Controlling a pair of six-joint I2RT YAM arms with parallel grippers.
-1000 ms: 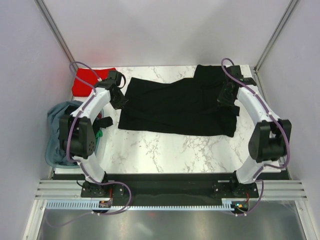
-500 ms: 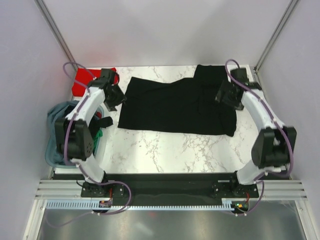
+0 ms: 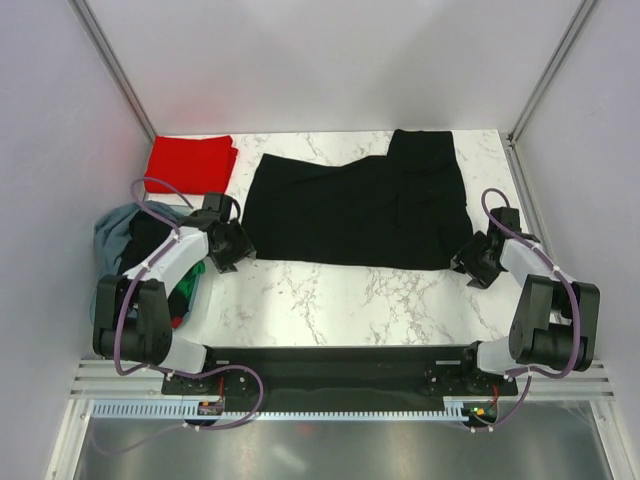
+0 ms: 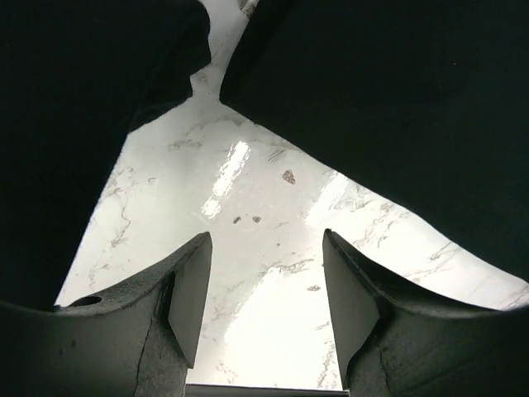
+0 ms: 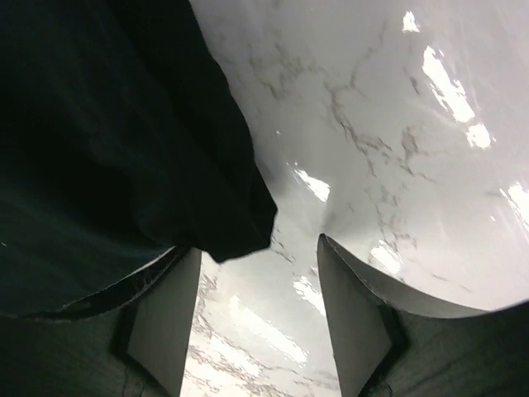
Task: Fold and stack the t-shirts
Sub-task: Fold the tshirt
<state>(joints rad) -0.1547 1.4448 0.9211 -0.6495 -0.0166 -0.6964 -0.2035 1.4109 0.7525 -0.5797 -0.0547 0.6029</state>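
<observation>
Marble table (image 3: 330, 296) holds the black t-shirt (image 3: 350, 208) stretched left-to-right, lower corners just beside left gripper (image 3: 239, 249) and right gripper (image 3: 469, 265), both spread empty.

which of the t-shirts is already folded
The red t-shirt in the far left corner: it is a compact rectangle, whereas the big black t-shirt lies spread out and others sit bunched in the tub.

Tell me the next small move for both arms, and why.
Probably nudge both onto the near corners of the black t-shirt and close. It lies spread flat; the left gripper and right gripper stand open and empty beside those corners. The right has the corner's tip between its fingers; the left shows only bare marble there.
</observation>
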